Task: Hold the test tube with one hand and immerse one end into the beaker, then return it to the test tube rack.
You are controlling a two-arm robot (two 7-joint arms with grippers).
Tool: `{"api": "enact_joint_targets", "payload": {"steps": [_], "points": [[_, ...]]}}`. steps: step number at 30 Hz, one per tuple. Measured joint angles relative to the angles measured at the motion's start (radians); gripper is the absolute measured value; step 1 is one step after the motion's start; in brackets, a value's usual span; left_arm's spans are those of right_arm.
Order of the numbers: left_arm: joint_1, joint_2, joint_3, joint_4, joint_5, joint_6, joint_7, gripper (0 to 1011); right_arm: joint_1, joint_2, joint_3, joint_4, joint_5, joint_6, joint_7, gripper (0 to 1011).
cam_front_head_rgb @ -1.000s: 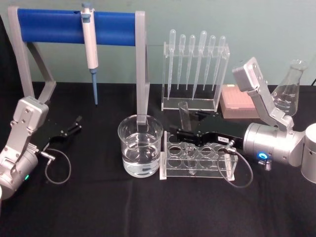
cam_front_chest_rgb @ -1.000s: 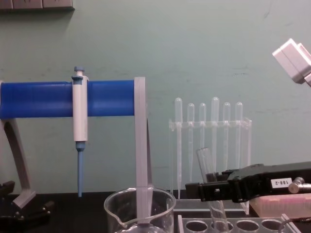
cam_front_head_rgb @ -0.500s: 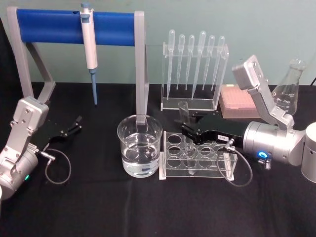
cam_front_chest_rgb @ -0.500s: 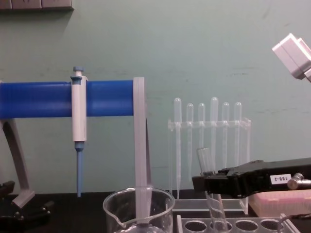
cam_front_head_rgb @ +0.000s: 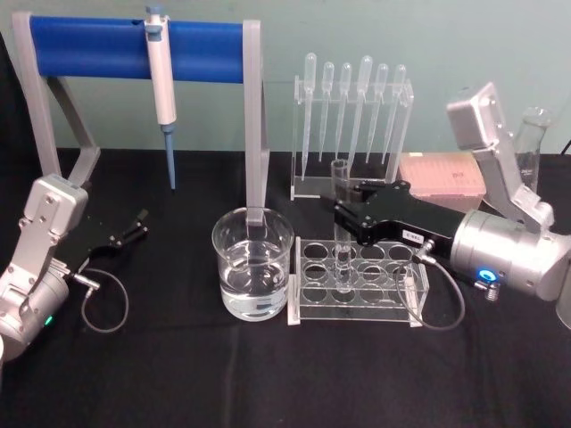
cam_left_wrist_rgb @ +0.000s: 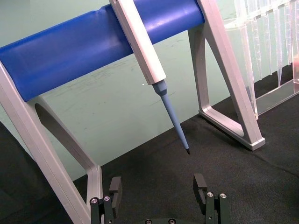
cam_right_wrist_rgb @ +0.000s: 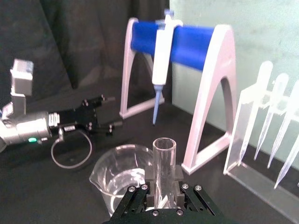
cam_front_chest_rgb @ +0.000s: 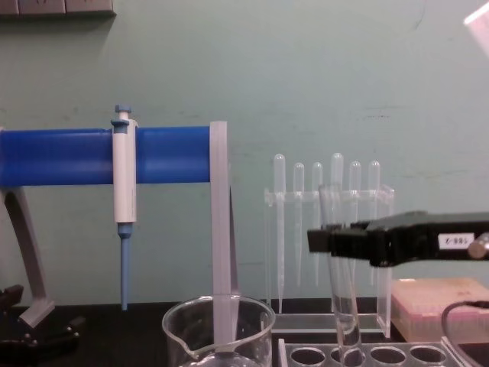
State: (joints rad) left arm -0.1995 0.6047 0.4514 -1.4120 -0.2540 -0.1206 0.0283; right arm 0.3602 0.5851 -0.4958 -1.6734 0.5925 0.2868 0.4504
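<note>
Where the blue pipette stand (cam_front_head_rgb: 98,49) spans the back, the beaker (cam_front_head_rgb: 223,267) stands before it, touching the test tube rack (cam_front_head_rgb: 406,290). The left gripper (cam_front_head_rgb: 134,227) lies parked at left, fingers spread. The right gripper (cam_front_head_rgb: 342,209) clamps 1 upright test tube (cam_front_head_rgb: 339,178) above the rack.

The test tube (cam_right_wrist_rgb: 164,161) between the right arm's black jaws is clear glass. The beaker (cam_front_head_rgb: 253,267) beside them and the rack (cam_front_head_rgb: 357,285) below them are clear too. The right wrist (cam_front_head_rgb: 508,259) behind is silver with a blue ring light. Beyond, the stand's bar (cam_front_head_rgb: 98,46) is blue, the micropipette (cam_front_head_rgb: 163,80) white and blue; table (cam_front_head_rgb: 268,374) black, wall (cam_front_chest_rgb: 306,76) pale green.
</note>
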Motion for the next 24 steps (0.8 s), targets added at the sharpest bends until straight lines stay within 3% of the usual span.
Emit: {"api": "enact_joint_targets", "payload": {"steps": [11, 24], "points": [[0.0, 0.0, 0.0, 0.0, 0.0, 0.0, 0.0, 1000, -0.059, 0.034, 0.061, -0.114, -0.001, -0.065, -0.035, 225], [0.0, 0.0, 0.0, 0.0, 0.0, 0.0, 0.0, 1000, -0.083, 0.02, 0.081, -0.123, -0.037, -0.119, -0.045, 225]]}}
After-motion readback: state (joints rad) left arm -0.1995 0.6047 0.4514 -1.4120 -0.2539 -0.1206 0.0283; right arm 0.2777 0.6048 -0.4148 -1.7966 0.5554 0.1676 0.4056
